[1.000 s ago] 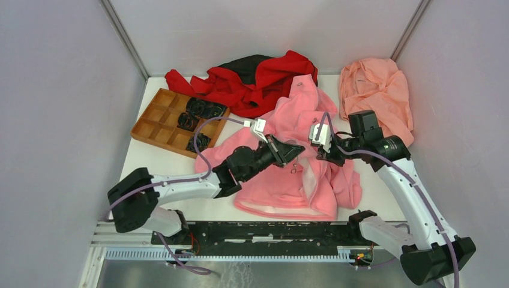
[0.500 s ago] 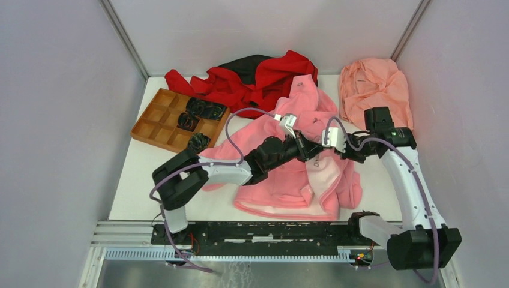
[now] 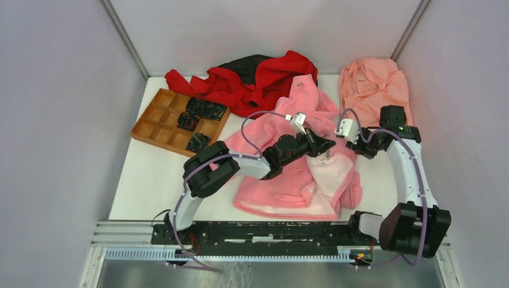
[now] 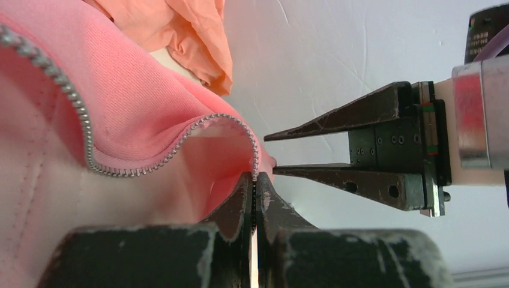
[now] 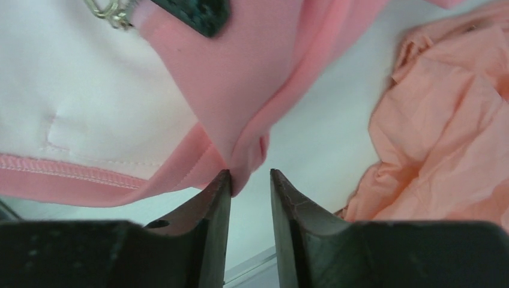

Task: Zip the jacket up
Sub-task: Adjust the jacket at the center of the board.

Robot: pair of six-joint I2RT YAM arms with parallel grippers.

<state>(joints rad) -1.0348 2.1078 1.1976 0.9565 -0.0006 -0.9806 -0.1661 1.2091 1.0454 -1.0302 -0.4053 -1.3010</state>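
A: Top view, where's the jacket?
B: The jacket (image 3: pixel 282 180) lies open on the surface (image 3: pixel 150 180), centre-right, hem toward the near side. A red-and-black garment (image 3: pixel 264 78) is beyond it, a salmon cloth (image 3: pixel 375 90) far right, a tray (image 3: pixel 157 117) far left.
A: Fingers?
B: The left fingers (image 3: pixel 324 144) are at the jacket's open front, by the pale lining (image 3: pixel 330 174). The right fingers (image 3: pixel 358 148) are just right of them. Can't tell either gap from here.
A: Left wrist?
B: Left fingers (image 4: pixel 237 207) are pressed together, clamped on the jacket's front edge right at the zipper teeth (image 4: pixel 90 157). The teeth loop up over a fold and run off left. Right fingers (image 4: pixel 336 120) come in from the right, clearly apart, nothing between them. Lower tip is just beside the fold; contact unclear.
A: Right wrist?
B: Right fingers (image 5: pixel 210 210) are a narrow gap apart, gripping nothing. The fold's tip sits at the mouth of that gap, touching one fingertip. The metal pull (image 5: pixel 111 12) is at the top edge beside the lining. Salmon cloth is off to the right.
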